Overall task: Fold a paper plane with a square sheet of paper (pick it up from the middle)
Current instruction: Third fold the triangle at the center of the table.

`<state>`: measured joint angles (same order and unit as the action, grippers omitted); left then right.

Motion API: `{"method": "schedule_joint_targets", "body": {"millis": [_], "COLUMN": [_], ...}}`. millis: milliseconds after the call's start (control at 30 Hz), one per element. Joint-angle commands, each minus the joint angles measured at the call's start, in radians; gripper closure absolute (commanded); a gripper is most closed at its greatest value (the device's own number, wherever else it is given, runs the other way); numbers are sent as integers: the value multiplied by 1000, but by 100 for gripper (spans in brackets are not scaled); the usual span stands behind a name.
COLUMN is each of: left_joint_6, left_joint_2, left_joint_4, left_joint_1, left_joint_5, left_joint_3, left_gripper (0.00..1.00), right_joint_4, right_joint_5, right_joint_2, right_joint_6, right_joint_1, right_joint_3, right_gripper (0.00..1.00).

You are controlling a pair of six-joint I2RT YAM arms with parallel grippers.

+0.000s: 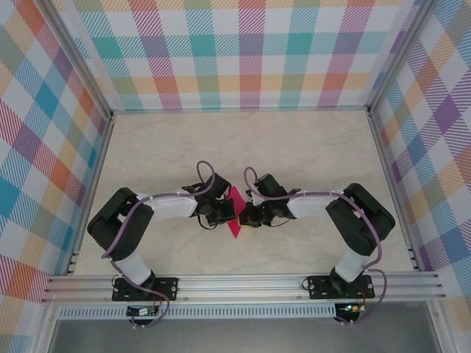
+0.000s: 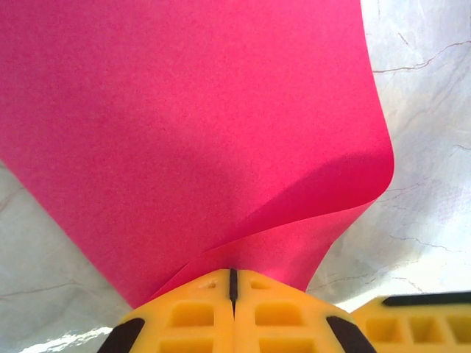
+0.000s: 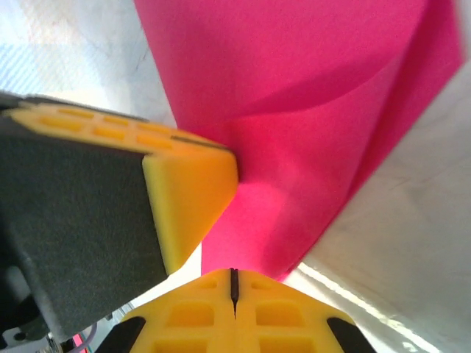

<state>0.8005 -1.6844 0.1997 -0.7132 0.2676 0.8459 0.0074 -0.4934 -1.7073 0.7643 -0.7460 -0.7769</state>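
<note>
1. The left claw [image 2: 232, 276] has its yellow fingers [image 2: 191, 316] pressed together. It is clamped on the edge of the square sheet of paper [image 2: 184, 125], which spreads out straight ahead of its tips.
2. The right claw [image 3: 233, 276] is likewise closed tight on the same pink sheet. The paper rises ahead of its tips and leans off to its right.
3. From above, the two claws meet almost tip to tip, and the sheet shows as a narrow pink sliver between them.
4. The paper is bent rather than flat. One layer curls over another, with a shadowed curve just ahead of each claw.
5. From the right wrist, a finger of the left claw sits ahead and to the left, touching the paper.
6. The pale marbled counter [image 2: 427, 110] lies beyond the sheet.
</note>
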Motion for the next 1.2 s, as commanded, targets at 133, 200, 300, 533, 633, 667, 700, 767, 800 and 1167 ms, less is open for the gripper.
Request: {"method": "schedule_joint_targets", "body": {"millis": [133,200,300,533,633,667,700,767,800,1167], "left_joint_6": [16,16,17,22,23,24,25,27,28,29], "left_joint_2": [-19,-14,-9,-2,-2,-3,-3,-3,-1,2], "left_joint_4": [60,65,68,69,70,70,70,70,70,70], "left_joint_1": [-23,-22,-23,-23,-23,-23,-22,-23,-23,-23], "left_joint_5": [-61,-66,-74,-92,-97,-97,-97,-100,-101,-103], "left_joint_3": [-44,-46,-47,-48,-45,-44,-45,-45,-48,-46], "left_gripper": [100,100,100,100,100,100,100,100,100,100], "right_joint_4": [43,38,45,32,30,31,30,28,30,-16], "right_joint_5": [-29,-23,-9,-2,-21,-23,-26,-28,-28,10], "right_joint_2": [-21,-40,-56,-63,-45,-36,-24,0,10,-53], "right_joint_6": [42,46,52,35,21,17,12,7,6,-9], "right_joint_1": [-43,-55,-64,-66,-68,-69,-70,-72,-75,-96], "right_joint_3": [1,-3,12,33,35,36,37,36,36,38], "right_gripper": [100,100,100,100,100,100,100,100,100,100]}}
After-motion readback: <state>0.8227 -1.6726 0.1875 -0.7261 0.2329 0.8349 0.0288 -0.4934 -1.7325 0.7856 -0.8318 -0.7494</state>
